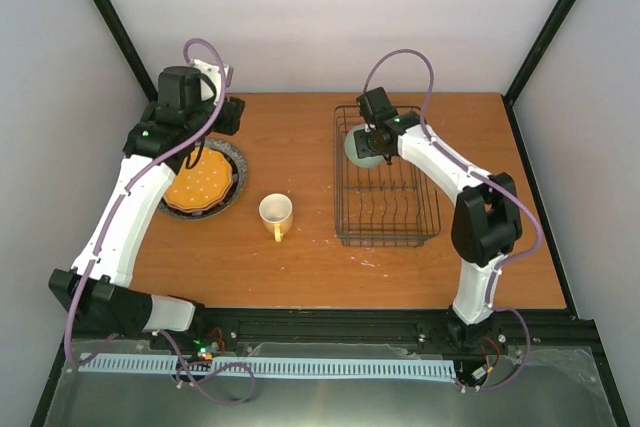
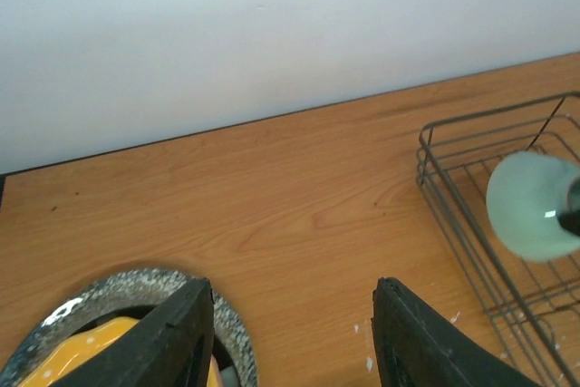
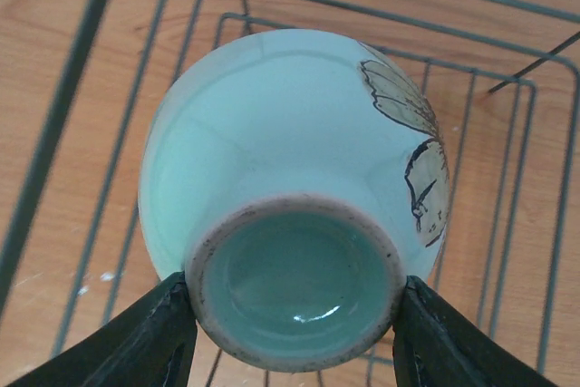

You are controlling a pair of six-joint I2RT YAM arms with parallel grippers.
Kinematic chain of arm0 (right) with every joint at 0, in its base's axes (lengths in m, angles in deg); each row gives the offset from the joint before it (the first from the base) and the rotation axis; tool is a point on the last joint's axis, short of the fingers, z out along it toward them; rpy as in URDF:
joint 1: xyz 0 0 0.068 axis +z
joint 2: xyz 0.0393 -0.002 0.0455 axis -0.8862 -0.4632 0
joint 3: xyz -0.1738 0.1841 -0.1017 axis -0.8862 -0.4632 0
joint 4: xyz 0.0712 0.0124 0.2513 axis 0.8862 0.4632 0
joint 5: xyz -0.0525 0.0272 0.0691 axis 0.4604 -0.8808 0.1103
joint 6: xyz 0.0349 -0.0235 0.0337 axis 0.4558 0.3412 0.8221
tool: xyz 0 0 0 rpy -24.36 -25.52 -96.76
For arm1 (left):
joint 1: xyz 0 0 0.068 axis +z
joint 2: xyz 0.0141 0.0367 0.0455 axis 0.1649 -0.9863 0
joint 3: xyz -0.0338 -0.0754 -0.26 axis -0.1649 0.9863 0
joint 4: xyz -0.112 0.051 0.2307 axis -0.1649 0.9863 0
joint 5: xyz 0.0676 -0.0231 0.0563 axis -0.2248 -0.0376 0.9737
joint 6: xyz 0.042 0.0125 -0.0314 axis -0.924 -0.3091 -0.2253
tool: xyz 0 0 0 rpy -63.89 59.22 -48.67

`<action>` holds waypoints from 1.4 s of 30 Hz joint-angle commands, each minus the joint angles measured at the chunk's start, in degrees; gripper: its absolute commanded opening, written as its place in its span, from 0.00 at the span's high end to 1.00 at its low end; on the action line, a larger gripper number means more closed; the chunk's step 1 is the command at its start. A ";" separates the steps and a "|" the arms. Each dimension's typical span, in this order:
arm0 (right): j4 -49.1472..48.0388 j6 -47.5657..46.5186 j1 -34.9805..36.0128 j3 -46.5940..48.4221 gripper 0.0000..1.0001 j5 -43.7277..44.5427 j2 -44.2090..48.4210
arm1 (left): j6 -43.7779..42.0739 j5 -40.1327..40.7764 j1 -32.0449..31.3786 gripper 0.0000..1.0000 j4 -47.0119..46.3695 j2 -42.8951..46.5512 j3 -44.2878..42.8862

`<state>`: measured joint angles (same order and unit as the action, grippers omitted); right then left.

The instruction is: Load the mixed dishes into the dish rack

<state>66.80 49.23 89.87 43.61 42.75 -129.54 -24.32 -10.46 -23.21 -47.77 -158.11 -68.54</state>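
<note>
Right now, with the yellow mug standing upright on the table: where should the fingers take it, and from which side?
Probably the rim of the yellow mug, from straight above: one finger inside the open mouth, one outside the wall. It stands upright, mouth up, with bare table around it. Its handle points toward the near edge, so pinch the rim elsewhere.

Robot lab test cell, not home kitchen. Wood-laminate surface (image 1: 300, 257) is boxed by plain pale walls (image 1: 330, 17) behind it and at both sides. Black frame posts (image 1: 108, 17) slant up from its far corners. Along its near edge, black rail (image 1: 330, 325) carries my left arm base (image 1: 95, 299) and right arm base (image 1: 468, 332). Purple cables (image 1: 401, 52) loop bare above surface. Nearer than rail: white slotted strip (image 1: 270, 367), bare metal sheet (image 1: 300, 402), small green light (image 1: 203, 352). Wire dish rack (image 1: 385, 182) sits straight on surface, right half.
</note>
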 commanded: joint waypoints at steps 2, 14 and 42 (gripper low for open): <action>1.57 -1.02 -0.37 5.89 0.97 9.68 -3.52 | -3.96 2.06 0.53 0.50 5.57 4.14 2.39; 1.35 0.29 -6.75 4.98 0.97 5.70 -5.16 | -10.43 -10.61 0.45 0.42 1.98 18.84 18.57; 2.76 1.97 -10.08 8.63 0.70 -0.71 -13.26 | -17.12 -2.44 -3.94 0.29 2.59 17.99 31.57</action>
<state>70.45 49.86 79.79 50.39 41.27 -142.24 -39.12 -13.26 -26.40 -44.95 -141.02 -37.75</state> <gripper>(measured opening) 0.532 0.707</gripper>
